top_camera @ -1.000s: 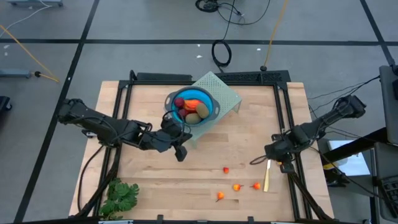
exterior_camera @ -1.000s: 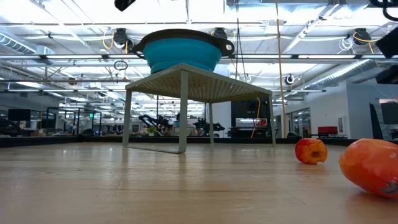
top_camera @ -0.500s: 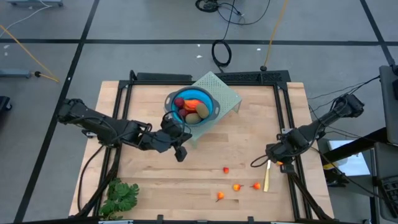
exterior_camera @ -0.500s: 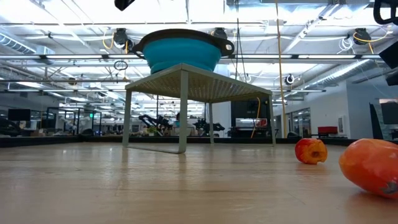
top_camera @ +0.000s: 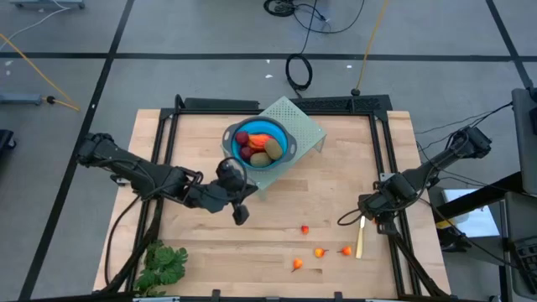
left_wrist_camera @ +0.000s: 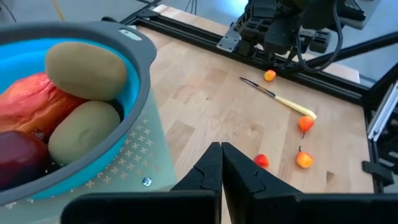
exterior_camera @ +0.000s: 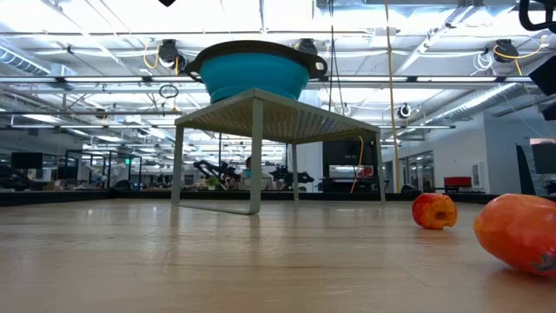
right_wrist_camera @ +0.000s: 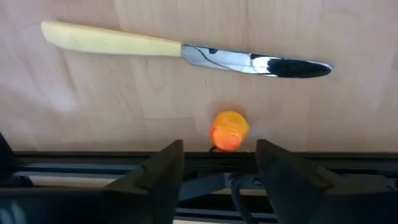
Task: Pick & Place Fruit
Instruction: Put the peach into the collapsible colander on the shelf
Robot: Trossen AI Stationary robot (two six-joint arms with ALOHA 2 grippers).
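A blue bowl [top_camera: 256,144] stands on a pale green rack [top_camera: 302,126] at the table's far middle. It holds two olive ovals [left_wrist_camera: 87,68], a red-orange piece [left_wrist_camera: 31,106] and two dark-red balls [left_wrist_camera: 18,155]. My left gripper [top_camera: 241,214] is shut and hangs beside the rack's near side, holding nothing. Three tiny orange fruits [top_camera: 320,252] lie on the table near the front. At the right rail my right gripper [right_wrist_camera: 219,168] is open. A tiny orange fruit [right_wrist_camera: 229,130] lies on the wood just past its fingertips, untouched.
A knife [right_wrist_camera: 186,53] with a yellow handle lies by the right gripper. A leafy green bunch [top_camera: 164,264] sits at the near left corner. A black frame rail [top_camera: 382,159] runs along the table's edges. The bare wood is widest between the rack and the near edge.
My left gripper has drawn back a little from the rack toward the table's near edge, still shut.
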